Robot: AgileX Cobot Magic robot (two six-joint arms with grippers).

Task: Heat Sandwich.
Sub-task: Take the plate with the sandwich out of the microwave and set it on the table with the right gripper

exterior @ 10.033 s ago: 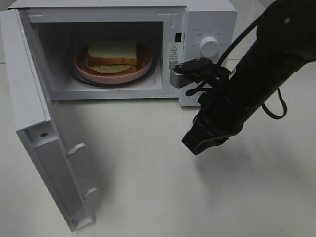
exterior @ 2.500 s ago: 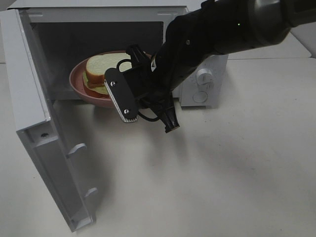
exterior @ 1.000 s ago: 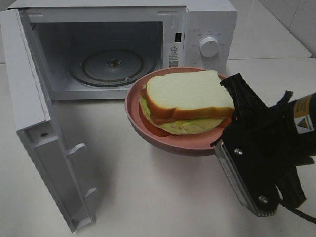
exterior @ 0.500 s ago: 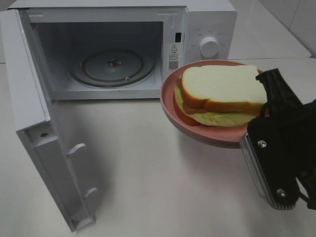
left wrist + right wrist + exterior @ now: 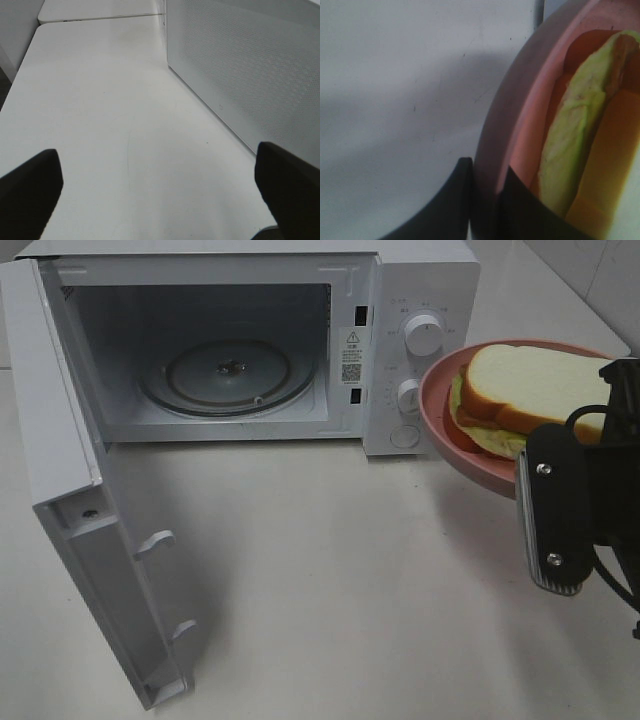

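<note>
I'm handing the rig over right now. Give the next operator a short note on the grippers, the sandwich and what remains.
Right gripper: shut on the rim of the round pink plate, holding it in the air right of the white microwave.
Left gripper: open, empty, beside the microwave's side wall.
White-bread sandwich with green filling: on the plate.
Done: plate is out; door open, glass turntable bare.
Left: set the plate down.

A plain white tabletop (image 5: 330, 580) under even indoor light, with a second white table (image 5: 520, 300) just behind and a tiled wall (image 5: 600, 270) at the far corner.
</note>
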